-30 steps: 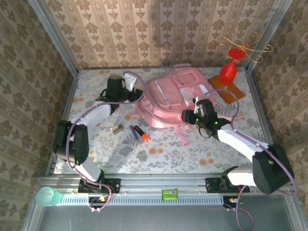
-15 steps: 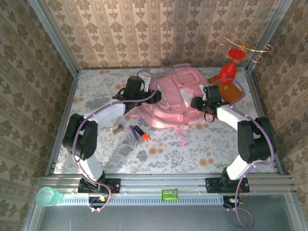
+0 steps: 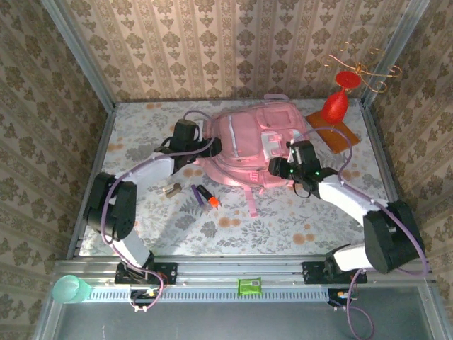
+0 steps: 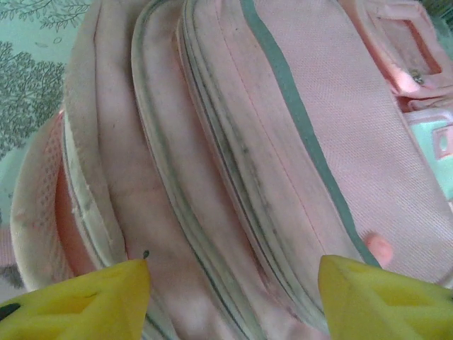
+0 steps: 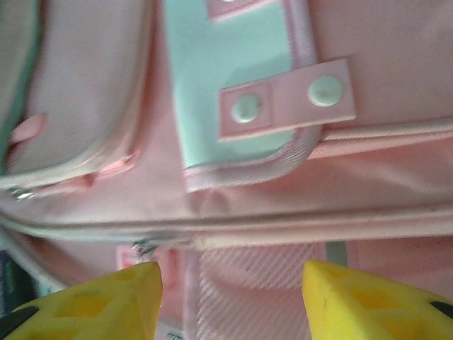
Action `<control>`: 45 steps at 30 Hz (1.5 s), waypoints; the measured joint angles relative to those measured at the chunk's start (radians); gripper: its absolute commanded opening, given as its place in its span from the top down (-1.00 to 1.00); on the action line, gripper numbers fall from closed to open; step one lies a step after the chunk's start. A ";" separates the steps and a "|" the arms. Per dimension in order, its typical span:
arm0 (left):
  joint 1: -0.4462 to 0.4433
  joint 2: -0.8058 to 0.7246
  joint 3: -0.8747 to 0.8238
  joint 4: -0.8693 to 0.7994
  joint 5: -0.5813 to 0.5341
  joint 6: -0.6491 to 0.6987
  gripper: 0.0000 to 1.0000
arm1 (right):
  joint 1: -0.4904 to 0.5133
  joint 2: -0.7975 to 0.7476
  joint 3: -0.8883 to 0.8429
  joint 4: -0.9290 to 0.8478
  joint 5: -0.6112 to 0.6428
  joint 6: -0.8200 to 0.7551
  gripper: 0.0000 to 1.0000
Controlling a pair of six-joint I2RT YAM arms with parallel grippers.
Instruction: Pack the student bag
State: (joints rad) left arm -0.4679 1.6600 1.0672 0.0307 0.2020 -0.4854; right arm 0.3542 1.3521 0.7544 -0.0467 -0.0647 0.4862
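Top external: soft pink student bag (image 3: 244, 149)

The surface (image 3: 233, 227) is spread with a pale floral-patterned cloth. The student bag (image 3: 248, 142) lies on its far half. Just in front of the bag's left part lie a small brass-coloured cylinder (image 3: 170, 190), a dark purple pen (image 3: 196, 193) and an orange-tipped marker (image 3: 210, 200), the last two side by side. A brown board (image 3: 338, 131) lies right of the bag.
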 measured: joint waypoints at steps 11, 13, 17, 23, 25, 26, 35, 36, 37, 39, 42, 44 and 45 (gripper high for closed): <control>-0.020 0.126 0.042 0.037 0.043 -0.072 -0.26 | 0.101 0.169 -0.018 0.143 -0.030 0.054 0.14; -0.020 0.141 0.049 0.037 0.044 -0.077 -0.25 | 0.101 0.213 -0.016 0.169 -0.040 0.068 0.18; -0.022 0.175 0.071 0.038 0.056 -0.095 -0.16 | 0.101 0.245 -0.016 0.204 -0.047 0.080 0.22; -0.023 0.198 0.063 0.076 0.060 -0.130 0.38 | 0.101 0.248 -0.016 0.216 -0.047 0.087 0.21; -0.023 0.198 0.050 0.101 0.059 -0.152 0.62 | 0.099 0.247 -0.016 0.215 -0.045 0.084 0.15; -0.022 0.198 0.044 0.111 0.060 -0.156 0.71 | 0.099 0.245 -0.016 0.211 -0.044 0.080 0.09; -0.015 0.178 0.004 0.183 0.096 -0.209 1.00 | 0.082 0.142 -0.016 0.171 -0.010 0.059 0.26; -0.015 0.175 0.003 0.187 0.101 -0.214 1.00 | 0.082 0.142 -0.016 0.171 -0.007 0.060 0.32; -0.015 0.173 0.002 0.189 0.108 -0.219 1.00 | 0.082 0.146 -0.016 0.171 -0.005 0.058 0.37; -0.015 0.171 0.002 0.189 0.120 -0.228 1.00 | 0.083 0.162 -0.011 0.170 -0.006 0.060 0.38; -0.015 0.171 0.002 0.191 0.128 -0.234 1.00 | 0.097 0.191 0.007 0.171 -0.010 0.059 0.24; -0.015 0.171 0.002 0.191 0.129 -0.237 1.00 | 0.114 0.200 0.011 0.171 -0.010 0.056 0.13; -0.015 0.171 0.002 0.191 0.129 -0.238 1.00 | 0.123 0.203 0.012 0.171 -0.009 0.056 0.11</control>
State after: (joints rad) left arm -0.4828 1.8309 1.0687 0.2218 0.3309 -0.7235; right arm 0.4770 1.5555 0.7666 0.1238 -0.0738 0.5426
